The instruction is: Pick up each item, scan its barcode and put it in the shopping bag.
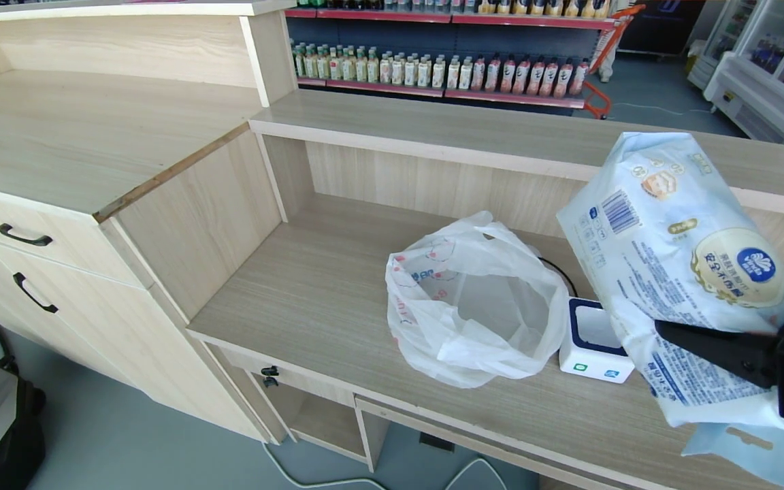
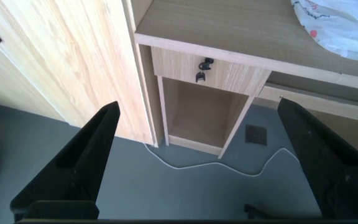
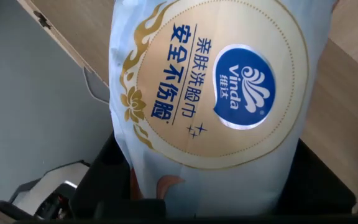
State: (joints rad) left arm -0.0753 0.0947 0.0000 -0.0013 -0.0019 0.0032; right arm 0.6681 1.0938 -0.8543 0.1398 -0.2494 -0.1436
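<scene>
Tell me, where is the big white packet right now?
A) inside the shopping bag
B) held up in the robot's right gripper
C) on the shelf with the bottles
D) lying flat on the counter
B: the right gripper is clamped on the white packet, holding it up off the counter near the open shopping bag and the small scanner.

Soft pack (image 1: 678,272), white/pale-blue plastic w/ gold round emblem, held up off the counter, tilted, clamped near its lower end by right gripper (image 1: 678,340); barcode (image 1: 620,211) on upper part, facing the head cam. Pack hangs over scanner (image 1: 593,344), a small white box w/ blue-rimmed window. Shopping bag (image 1: 474,299): thin white plastic, crumpled, mouth open upward, touching scanner's left side.
</scene>
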